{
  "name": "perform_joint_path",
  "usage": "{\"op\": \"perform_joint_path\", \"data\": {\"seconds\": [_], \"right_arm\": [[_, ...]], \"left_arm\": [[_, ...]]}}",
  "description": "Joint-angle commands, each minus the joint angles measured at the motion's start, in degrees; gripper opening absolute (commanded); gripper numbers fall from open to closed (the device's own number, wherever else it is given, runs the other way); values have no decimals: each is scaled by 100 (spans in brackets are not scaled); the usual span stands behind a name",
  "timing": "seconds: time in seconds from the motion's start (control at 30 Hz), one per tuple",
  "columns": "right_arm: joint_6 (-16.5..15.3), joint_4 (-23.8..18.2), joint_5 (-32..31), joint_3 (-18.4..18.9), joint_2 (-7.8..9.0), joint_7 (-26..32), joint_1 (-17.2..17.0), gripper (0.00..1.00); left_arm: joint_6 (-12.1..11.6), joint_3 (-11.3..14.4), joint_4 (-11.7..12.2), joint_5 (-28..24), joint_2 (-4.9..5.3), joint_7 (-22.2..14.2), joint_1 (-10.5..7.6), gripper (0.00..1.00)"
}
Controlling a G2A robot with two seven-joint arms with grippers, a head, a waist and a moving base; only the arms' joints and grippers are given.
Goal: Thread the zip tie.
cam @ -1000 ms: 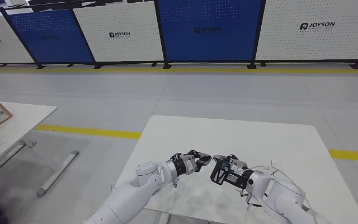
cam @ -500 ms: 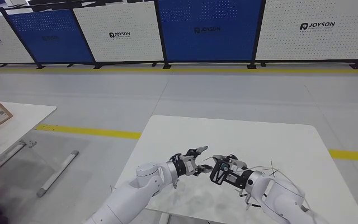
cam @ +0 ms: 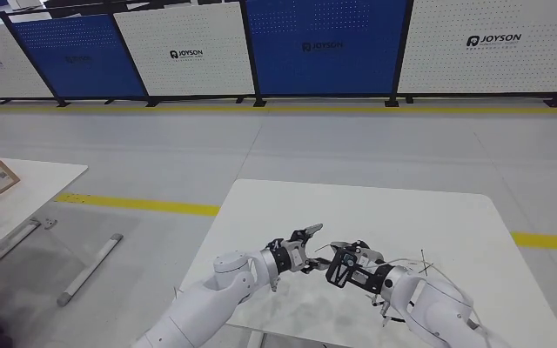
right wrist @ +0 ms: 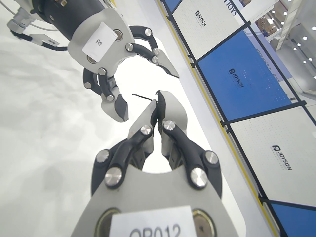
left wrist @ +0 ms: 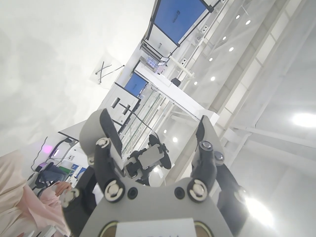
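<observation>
Right gripper (right wrist: 156, 103) has its fingers pinched fully together on the zip tie (right wrist: 141, 96). Only a short, thin black tip sticks out, pointing at the left gripper (right wrist: 148, 91). The left fingers (left wrist: 109, 127) are spread wide and hold nothing; the tip sits at the mouth of that gap, not touching. Both hang close together above the bench (cam: 365, 204), near its front edge. Looks like a regrip of the tip. I'd bring the left in along the tie's line, close just past the right fingers, and release the right only once the left has it, since the tip looks floppy and easy to knock aside. Can't see the tie's head. The front edge is close, so work toward the far side. Thin dark strips (left wrist: 103, 69) lie on the bench; steer off them.
</observation>
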Motion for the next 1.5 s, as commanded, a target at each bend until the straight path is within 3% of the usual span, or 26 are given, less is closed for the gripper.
{"op": "perform_joint_path", "data": {"seconds": [0.0,0.1,0.63,0.7,0.73,0.97,1.47], "right_arm": [[0,0,0,0,0,0,0,0],[0,0,0,0,0,0,0,0],[0,0,0,0,0,0,0,0],[0,0,0,0,0,0,0,0],[0,0,0,0,0,0,0,0],[0,0,0,0,0,0,0,0],[0,0,0,0,0,0,0,0]], "left_arm": [[0,9,8,-9,1,-13,-4,6],[0,28,7,-20,4,-28,-8,0],[0,-5,-43,59,22,-78,36,0],[-2,-16,-63,100,21,-73,50,30],[-9,-22,-73,120,21,-71,60,35],[-75,-92,-136,148,14,-58,140,38],[-9,-178,-137,129,-19,-44,155,4]]}}
